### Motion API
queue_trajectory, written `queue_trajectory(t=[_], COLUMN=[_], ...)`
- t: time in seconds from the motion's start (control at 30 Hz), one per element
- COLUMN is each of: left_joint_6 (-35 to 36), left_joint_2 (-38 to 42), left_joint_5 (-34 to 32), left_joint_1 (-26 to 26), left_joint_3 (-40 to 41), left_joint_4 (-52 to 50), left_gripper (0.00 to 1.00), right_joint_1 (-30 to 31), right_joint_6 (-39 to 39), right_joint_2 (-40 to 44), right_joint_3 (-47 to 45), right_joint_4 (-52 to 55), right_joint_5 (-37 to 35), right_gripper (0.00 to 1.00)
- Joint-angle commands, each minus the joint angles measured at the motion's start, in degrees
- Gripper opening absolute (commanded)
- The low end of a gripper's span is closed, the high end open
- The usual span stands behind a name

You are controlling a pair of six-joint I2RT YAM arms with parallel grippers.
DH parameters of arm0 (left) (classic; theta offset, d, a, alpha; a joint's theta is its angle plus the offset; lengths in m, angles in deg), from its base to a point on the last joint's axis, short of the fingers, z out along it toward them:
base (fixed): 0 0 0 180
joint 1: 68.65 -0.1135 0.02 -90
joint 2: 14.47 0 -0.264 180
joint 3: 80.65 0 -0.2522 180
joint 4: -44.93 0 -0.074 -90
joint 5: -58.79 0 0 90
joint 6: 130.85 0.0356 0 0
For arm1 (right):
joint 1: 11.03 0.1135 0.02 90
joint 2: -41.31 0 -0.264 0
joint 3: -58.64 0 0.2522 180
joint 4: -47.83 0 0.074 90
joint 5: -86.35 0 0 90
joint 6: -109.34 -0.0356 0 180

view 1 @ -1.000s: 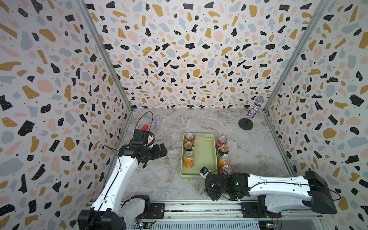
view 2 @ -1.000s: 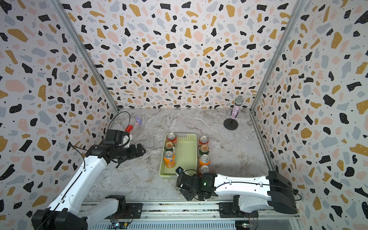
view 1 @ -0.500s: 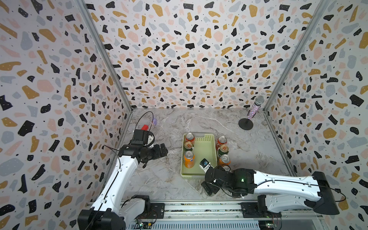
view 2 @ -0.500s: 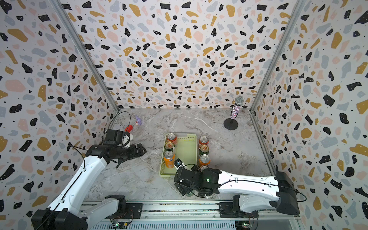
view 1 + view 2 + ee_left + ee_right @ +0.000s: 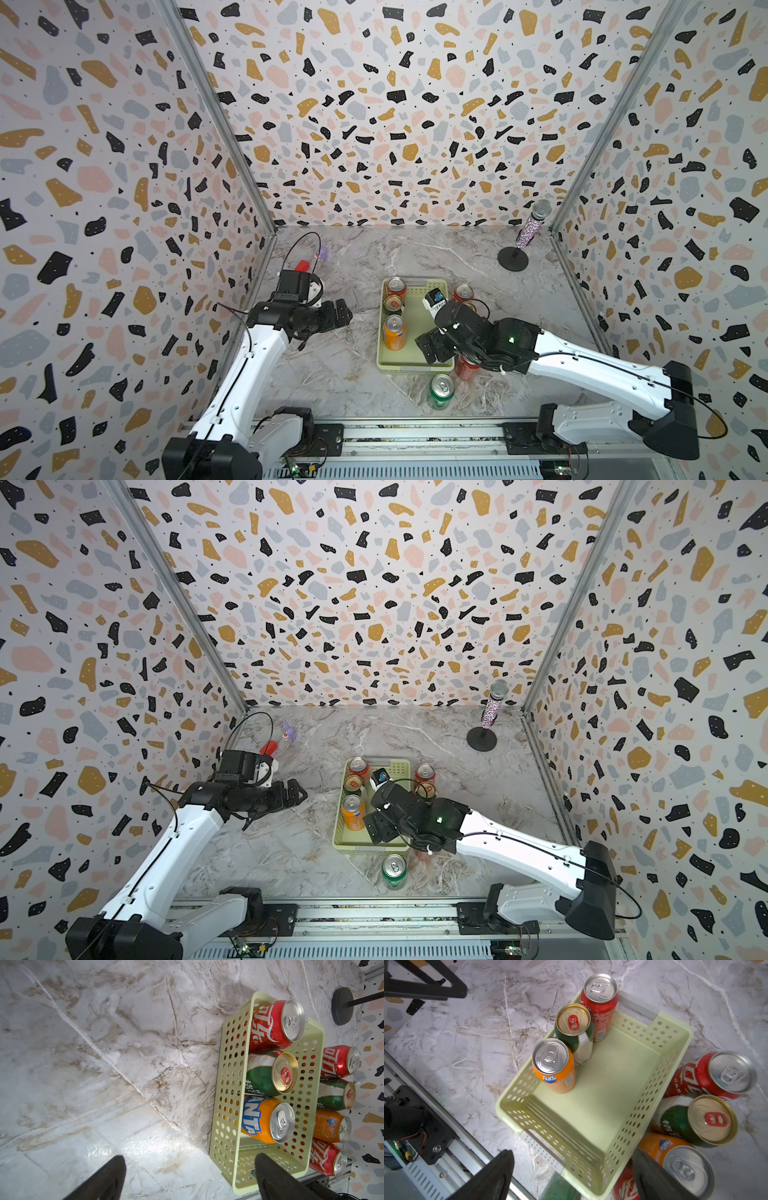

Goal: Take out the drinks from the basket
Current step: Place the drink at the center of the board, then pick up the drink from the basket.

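Red can [image 5: 599, 1005], green can [image 5: 574, 1030] and orange can [image 5: 553, 1068] stand upright along one wall of basket [image 5: 643, 1105]. Other cans [image 5: 714, 1076] are out on counter [image 5: 467, 1043]. Right claw [image 5: 573, 1154] over basket's near end, spread wide, empty. Left claw [image 5: 191, 1158] released too. Cans likely stiff and slick, so grip mid-body.

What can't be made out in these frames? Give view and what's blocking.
Both top views: orange can outside the basket is hidden under the right arm; only wrist views show it.
Both top views: nearest red can sits mostly under that arm.
Right wrist view: bright green can is only a blurred sliver at the frame edge.
Both top views: small purple object is too small to identify.
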Motion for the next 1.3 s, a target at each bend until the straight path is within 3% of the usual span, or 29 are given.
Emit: queue_trajectory(t=[0.0, 0.3, 0.6, 1.27], left_joint_6=[0.87, 0.78, 0.78, 0.78], left_joint_2=[0.74, 1.53, 1.99, 2.61], left_joint_5=[0.65, 0.1, 0.06, -0.05], left_joint_1=[-0.19, -0.19, -0.19, -0.19], left_joint_3=[0.67, 0.93, 0.76, 0.87], left_joint_4=[1.33, 1.33, 1.34, 1.43], left_gripper=[1.0, 1.0, 1.0, 1.0], right_joint_1=[-3.29, -4.12, -4.04, -3.81], right_joint_6=[-1.27, 0.85, 0.26, -1.02], right_joint_2=[-3.08, -17.46, -23.13, -33.73], right_joint_3=[2.49, 13.76, 18.25, 22.12], right_joint_4=[-1.78, 2.28, -0.84, -3.59], right_joint_5=[4.77, 6.35, 10.97, 7.05], right_gripper=[0.92, 0.86, 0.85, 0.87])
